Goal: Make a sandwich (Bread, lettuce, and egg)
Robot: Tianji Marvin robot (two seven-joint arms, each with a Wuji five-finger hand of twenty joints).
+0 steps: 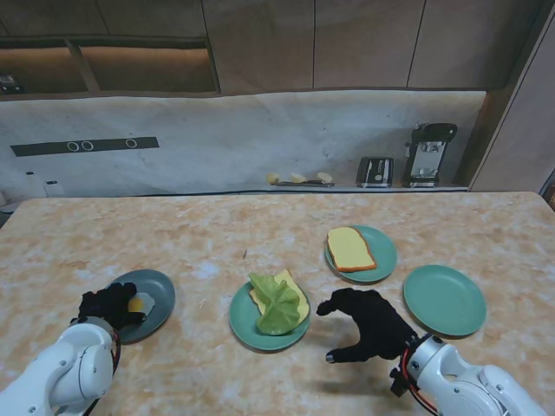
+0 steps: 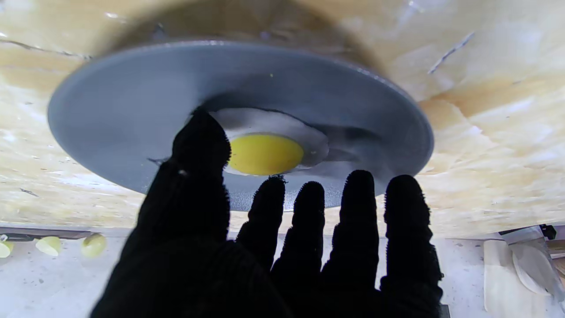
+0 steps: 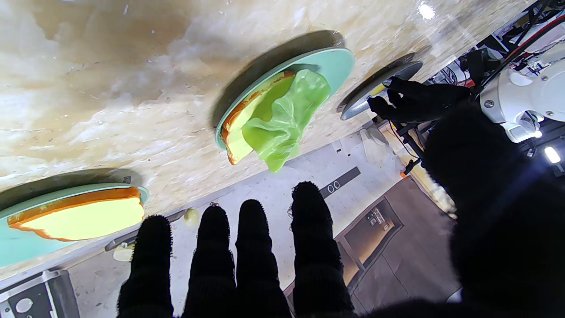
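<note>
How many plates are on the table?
4. A grey plate with the egg on my left, a green plate with bread and lettuce in the middle, a bread plate behind it, an empty plate on my right.

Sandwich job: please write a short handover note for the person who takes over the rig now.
Left hand: over the grey plate, fingers open around the fried egg, not yet lifted.
Right hand: open, holds nothing, hovering between the middle plate and the empty green plate.
Done: a bread slice on the middle plate with the lettuce leaf on it.
Left: put the egg on the lettuce, then the second bread slice from the far plate on top.
</note>
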